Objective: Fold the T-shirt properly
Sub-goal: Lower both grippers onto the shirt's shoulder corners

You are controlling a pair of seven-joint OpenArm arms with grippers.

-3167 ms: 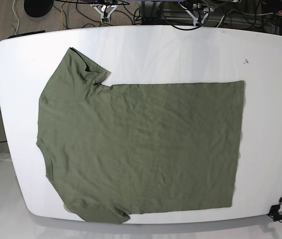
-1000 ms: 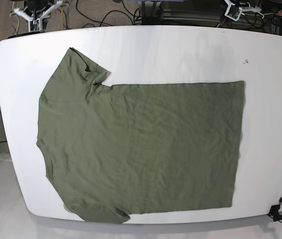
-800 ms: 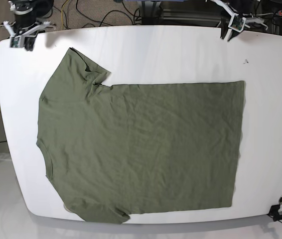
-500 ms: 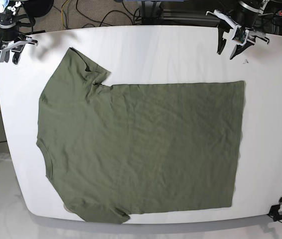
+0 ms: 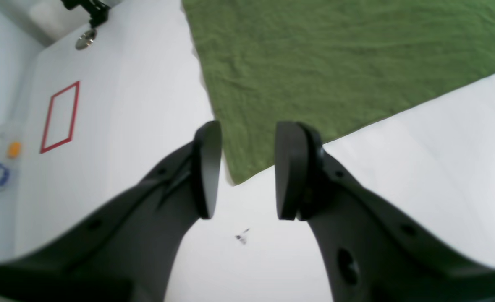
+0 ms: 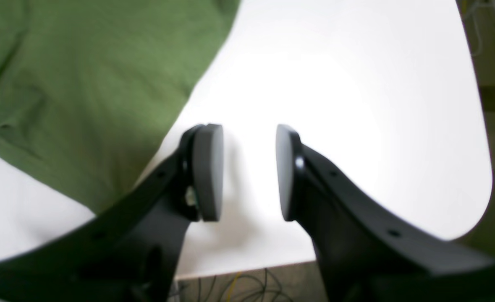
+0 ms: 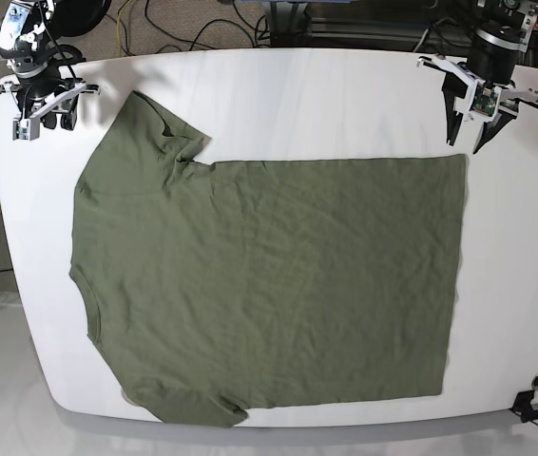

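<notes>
Here the T-shirt [image 7: 269, 285] lies spread flat across the middle of the white table [image 7: 345, 95], olive green and lightly wrinkled; in the base view its sleeves and collar end point to the left and its straight hem runs down the right side. The sleeve on the near side reaches the table's front edge.

The left gripper [image 7: 467, 139] hovers over bare tabletop just beyond the far hem corner. Its jaws are spread apart and hold nothing. In the left wrist view that corner of the T-shirt [image 5: 335, 67] shows between the two dark fingers [image 5: 207, 167] of the left gripper [image 5: 246, 170], with a small dark speck [image 5: 241, 237] on the white table [image 5: 419, 159] just below.

The right gripper [image 7: 48, 117] hangs near the table's far left corner, beside the far sleeve, not touching it. Its jaws are likewise parted and empty. In the right wrist view, the right gripper [image 6: 248, 172] frames bare table [image 6: 356, 105], with the sleeve [image 6: 83, 96] to one side.

A red outlined rectangle [image 5: 60, 117] marks the table near its edge.
</notes>
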